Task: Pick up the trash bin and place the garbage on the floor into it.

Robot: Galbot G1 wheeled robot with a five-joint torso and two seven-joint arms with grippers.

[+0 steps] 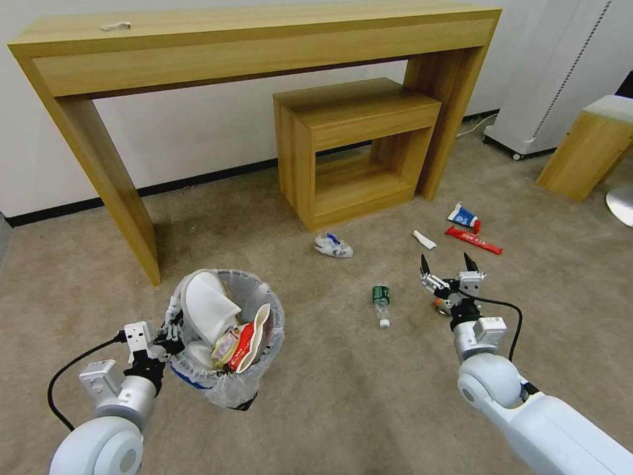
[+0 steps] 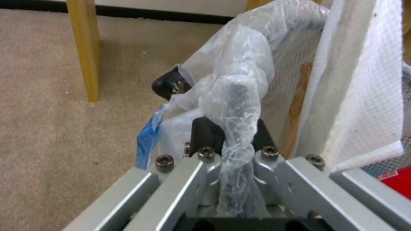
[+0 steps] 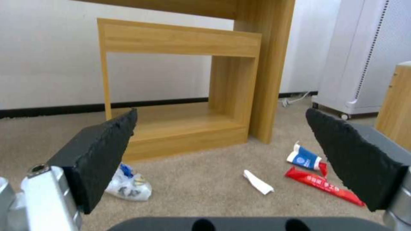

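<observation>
Beige carpet [image 1: 330, 396]; whitish bag [image 1: 227, 389]; red wrapper [image 1: 473, 239]; blue-white carton [image 1: 463, 216]; green-labelled bottle [image 1: 380, 303]; honey wood-grain tables [image 1: 356, 148].

the trash bin [image 1: 227, 330] is placed on the floor [image 1: 343, 409] at about 8 o'clock, with a slipper [image 1: 208, 307] lodged inside. a bottle [image 1: 380, 303] is found near centre, and a crumpled wrapper [image 1: 333, 245] at 12 o'clock of it. a bar wrapper [image 1: 473, 239] and a carton [image 1: 463, 216] are laid together at 3 o'clock, before the small shelf unit [image 1: 353, 148], which is set under the long table [image 1: 250, 46].
</observation>
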